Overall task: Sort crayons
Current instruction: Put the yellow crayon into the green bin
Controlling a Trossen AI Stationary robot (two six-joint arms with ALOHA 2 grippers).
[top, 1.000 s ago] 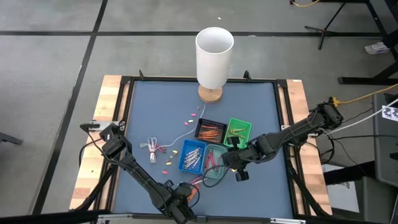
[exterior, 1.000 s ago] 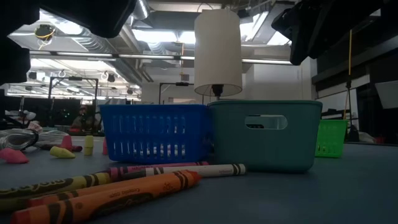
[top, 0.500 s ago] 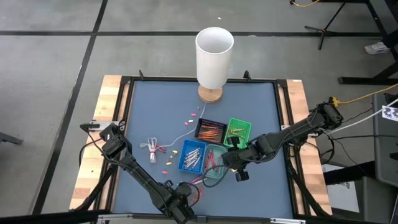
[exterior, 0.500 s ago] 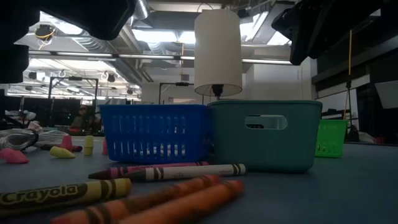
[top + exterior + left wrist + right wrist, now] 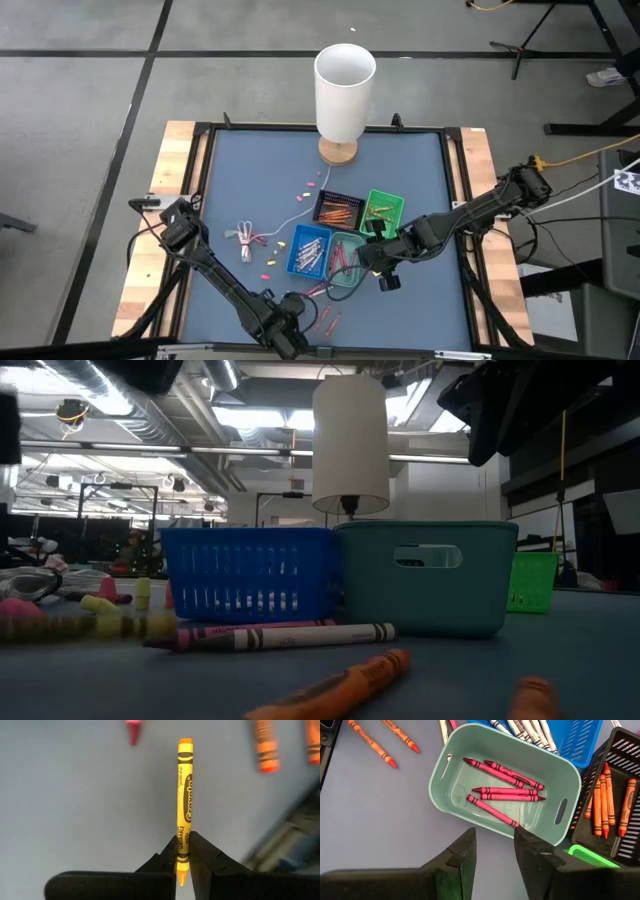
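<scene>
My left gripper (image 5: pixel 283 322) is near the table's front edge, shut on a yellow crayon (image 5: pixel 184 795). The crayon shows blurred at the left of the low view (image 5: pixel 90 626). Two orange crayons (image 5: pixel 326 318) lie on the table just right of that gripper. My right gripper (image 5: pixel 495 845) is open and empty above the table, beside the near right of the teal tray (image 5: pixel 505 795). The teal tray holds red crayons. The blue tray (image 5: pixel 308 250) holds pale ones, and the black tray (image 5: pixel 338 209) holds orange ones. My left gripper pinches the yellow crayon between its two fingers (image 5: pixel 201 856), close to its pointed end (image 5: pixel 182 854). The rest of the crayon sticks out past the fingertips. In the low view it lies about level and looks lifted off the table.
A green tray (image 5: pixel 383 212) stands right of the black one. A white lamp (image 5: pixel 345 85) stands at the far middle, and its thin cord (image 5: pixel 290 215) runs to a bundle at the left. Small pink and yellow pieces (image 5: pixel 268 250) lie left of the blue tray. A red and a white crayon (image 5: pixel 270 635) lie in front of it.
My left gripper has risen a little with the yellow crayon, which has come up off the table. The two orange crayons that lay beside it have shifted and now lie uncovered to the gripper's right.
</scene>
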